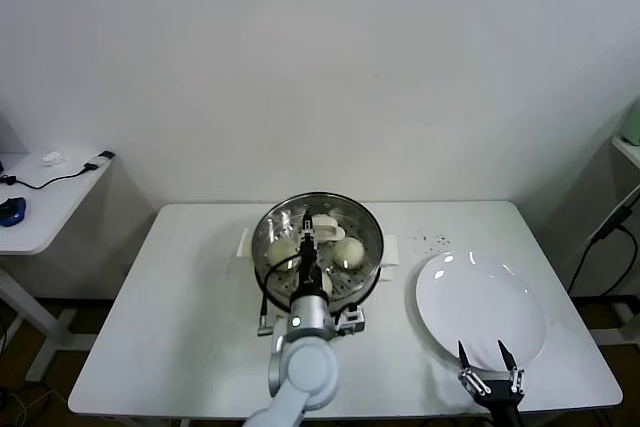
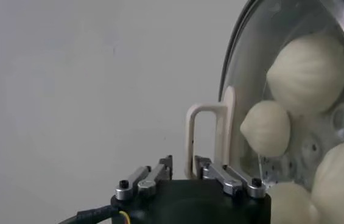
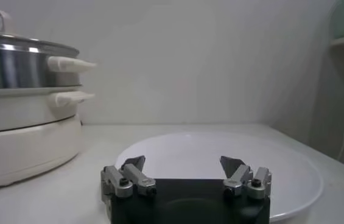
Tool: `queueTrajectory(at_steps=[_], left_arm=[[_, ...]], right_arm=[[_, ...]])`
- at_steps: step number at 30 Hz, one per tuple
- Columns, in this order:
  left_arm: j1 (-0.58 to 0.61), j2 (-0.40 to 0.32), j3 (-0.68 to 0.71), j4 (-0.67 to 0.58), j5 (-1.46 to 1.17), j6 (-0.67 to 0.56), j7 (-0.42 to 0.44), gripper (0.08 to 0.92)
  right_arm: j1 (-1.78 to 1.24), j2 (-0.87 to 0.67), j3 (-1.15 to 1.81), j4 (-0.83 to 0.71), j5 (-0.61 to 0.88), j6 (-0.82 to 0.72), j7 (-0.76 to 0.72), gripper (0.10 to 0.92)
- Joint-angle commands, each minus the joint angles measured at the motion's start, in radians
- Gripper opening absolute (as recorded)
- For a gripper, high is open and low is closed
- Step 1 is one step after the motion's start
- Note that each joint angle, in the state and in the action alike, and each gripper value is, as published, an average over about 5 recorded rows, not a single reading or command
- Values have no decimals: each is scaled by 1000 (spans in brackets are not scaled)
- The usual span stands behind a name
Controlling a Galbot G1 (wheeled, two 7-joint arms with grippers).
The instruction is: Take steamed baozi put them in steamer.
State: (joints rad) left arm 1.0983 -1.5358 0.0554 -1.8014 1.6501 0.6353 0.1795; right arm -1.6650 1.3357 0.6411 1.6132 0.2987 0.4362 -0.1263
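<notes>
The steamer (image 1: 318, 237) stands mid-table, a shiny steel pot on a white base (image 3: 19, 146), with a glass lid (image 2: 263, 36) on it. Through the glass I see several pale baozi (image 2: 308, 73) on the perforated tray; at least three show in the head view (image 1: 284, 250) (image 1: 347, 250). My left gripper (image 2: 184, 163) reaches over the lid at its white handle (image 2: 208, 140). Its jaws stand a little apart, with one leg of the handle in the narrow gap. My right gripper (image 1: 489, 357) hangs open and empty over the near rim of the white plate (image 1: 480, 307).
The plate (image 3: 220, 152) is bare and lies right of the steamer. Dark crumbs (image 1: 432, 240) dot the table behind it. A white side table (image 1: 40, 197) with cables stands at far left. A shelf and a hanging cable (image 1: 610, 227) are at far right.
</notes>
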Motion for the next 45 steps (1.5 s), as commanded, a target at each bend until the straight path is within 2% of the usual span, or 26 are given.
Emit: queueTrajectory(at_steps=[1, 5, 8, 11, 15, 18, 22, 27, 30, 35, 39, 45], left_arm=[[28, 48, 9, -111, -111, -8, 15, 351], [62, 90, 4, -181, -179, -21, 10, 464], [92, 126, -10, -234, -278, -60, -34, 550], [123, 159, -43, -289, -524, -183, -156, 637], [155, 169, -151, -362, -1034, -364, -351, 754], [187, 177, -290, -409, -1373, -434, -430, 808], [278, 198, -533, -398, -1682, -535, -391, 822], [387, 294, -683, -240, -1910, -685, -314, 823], [406, 336, -688, -122, -1959, -769, -296, 823], [394, 340, -665, 47, -1941, -874, -282, 823], [394, 331, -645, 111, -1909, -915, -273, 823], [403, 323, -634, 136, -1878, -941, -258, 823]], right_arm=[[-1, -1, -2, 1, -1, -5, -8, 823], [-2, -2, -2, 1, 0, -10, -11, 823], [-3, -3, -5, 3, 3, -15, -9, 823], [-4, -2, -12, 6, 24, -2, 9, 823], [-10, -6, -18, 16, 52, 35, 15, 823], [-13, -11, -18, 22, 60, 58, 3, 823], [-11, -9, -15, 32, 59, 61, -9, 823], [-6, -13, -18, 33, 54, 59, 6, 823], [-3, -16, -20, 31, 55, 59, 16, 823], [2, -15, -18, 27, 59, 60, 24, 823], [2, -16, -17, 27, 62, 57, 15, 823], [0, -14, -19, 28, 63, 45, -7, 823]])
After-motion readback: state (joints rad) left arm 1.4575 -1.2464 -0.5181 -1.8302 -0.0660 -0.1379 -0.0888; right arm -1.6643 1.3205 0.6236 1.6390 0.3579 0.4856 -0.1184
